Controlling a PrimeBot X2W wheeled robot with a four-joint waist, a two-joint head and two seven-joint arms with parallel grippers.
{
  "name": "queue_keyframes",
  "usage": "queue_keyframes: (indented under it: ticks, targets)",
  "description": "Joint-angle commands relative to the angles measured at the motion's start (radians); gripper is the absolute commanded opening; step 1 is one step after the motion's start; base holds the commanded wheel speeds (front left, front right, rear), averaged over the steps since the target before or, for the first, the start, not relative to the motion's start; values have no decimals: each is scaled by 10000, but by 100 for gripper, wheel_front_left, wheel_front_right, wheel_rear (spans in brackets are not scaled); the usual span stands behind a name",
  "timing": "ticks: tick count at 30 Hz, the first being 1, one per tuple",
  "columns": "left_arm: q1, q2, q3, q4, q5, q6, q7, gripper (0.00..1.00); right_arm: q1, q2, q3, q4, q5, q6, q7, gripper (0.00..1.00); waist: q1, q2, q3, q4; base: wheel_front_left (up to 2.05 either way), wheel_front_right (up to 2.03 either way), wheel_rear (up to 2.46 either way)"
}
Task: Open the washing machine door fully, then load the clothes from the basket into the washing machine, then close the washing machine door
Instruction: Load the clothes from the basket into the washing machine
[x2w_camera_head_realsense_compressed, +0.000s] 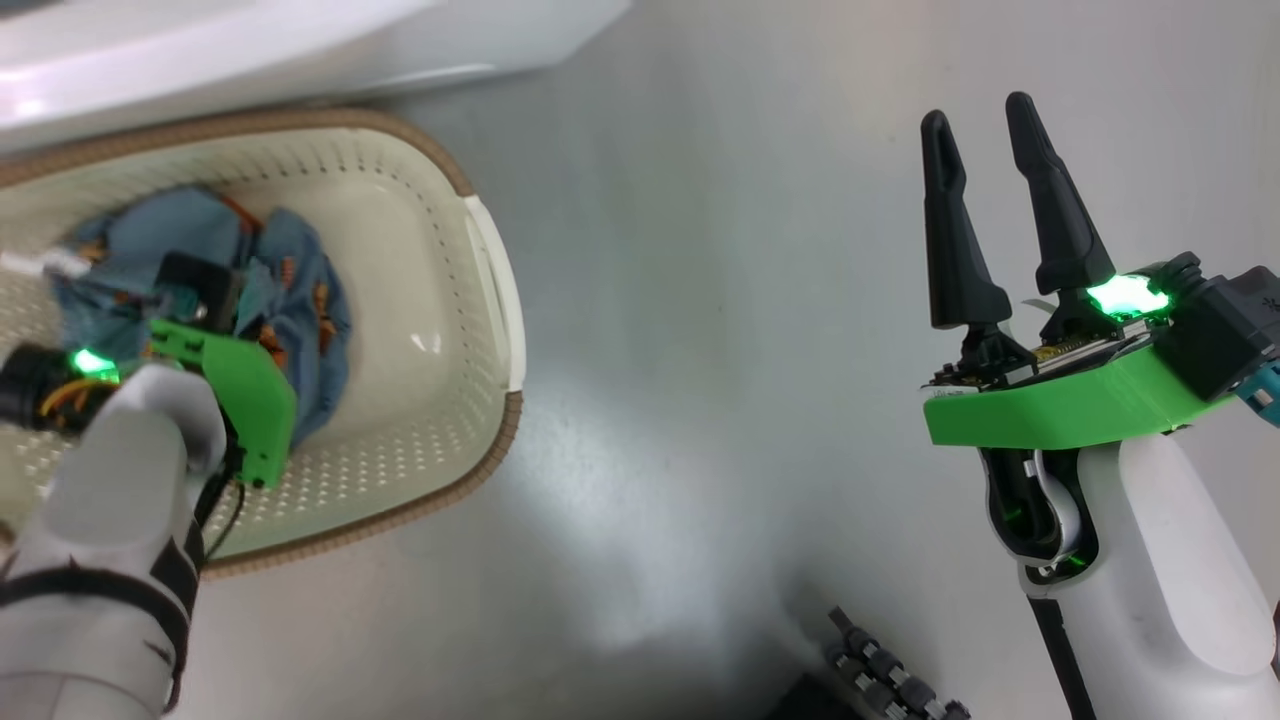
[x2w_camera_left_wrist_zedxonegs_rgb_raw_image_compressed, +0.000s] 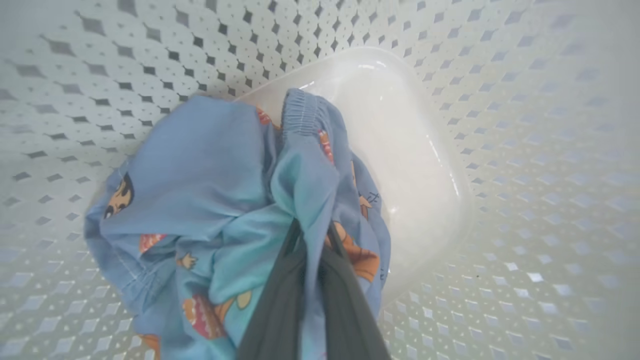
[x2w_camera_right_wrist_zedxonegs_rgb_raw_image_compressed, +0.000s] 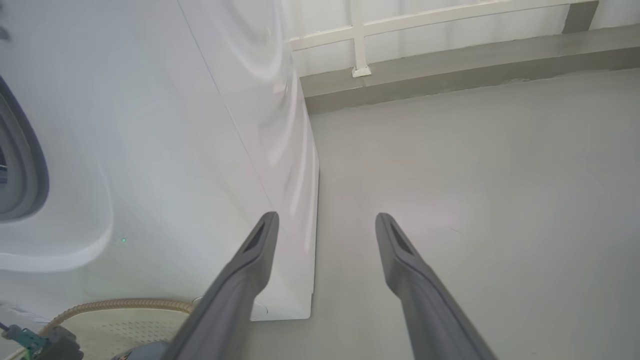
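The cream basket (x2w_camera_head_realsense_compressed: 495, 290) with its brown rim stands on the floor at the left, and a light blue garment with orange prints (x2w_camera_head_realsense_compressed: 300, 300) lies bunched inside it. My left gripper (x2w_camera_left_wrist_zedxonegs_rgb_raw_image_compressed: 312, 230) reaches down into the basket and is shut on a raised fold of that garment (x2w_camera_left_wrist_zedxonegs_rgb_raw_image_compressed: 200, 170). Far to the right, my right gripper (x2w_camera_head_realsense_compressed: 978, 112) hangs open over bare floor with nothing between its fingers (x2w_camera_right_wrist_zedxonegs_rgb_raw_image_compressed: 250, 265). The white washing machine (x2w_camera_head_realsense_compressed: 200, 50) stands just beyond the basket, and its grey gasket (x2w_camera_right_wrist_zedxonegs_rgb_raw_image_compressed: 25, 165) shows at one edge. The washing machine door is out of view.
Grey floor (x2w_camera_head_realsense_compressed: 720, 330) stretches between the basket and my right arm. A low grey ledge with a white railing (x2w_camera_right_wrist_zedxonegs_rgb_raw_image_compressed: 450, 55) runs behind the machine. A dark ribbed part of my base (x2w_camera_head_realsense_compressed: 880, 680) sits at the bottom.
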Motion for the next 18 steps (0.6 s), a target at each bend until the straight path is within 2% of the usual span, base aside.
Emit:
queue_keyframes:
  ticks: [1,10,18]
  targets:
    - [541,251,273,-64,-207,-21,-368,0,335,-15,81,-136,92,44,-78,100,0,0,-552,254,0,0,0]
    - [1372,-115,809,-64,-1183,-42,-1853,0,743,-15,20,116,-89,44,-78,100,0,0,-1966,597,0,0,0]
    - [2277,-673,721,-446,-2107,-47,-2619,0,1406,-105,-63,539,-326,44,-78,100,0,0,-3571,1031,0,0,0]
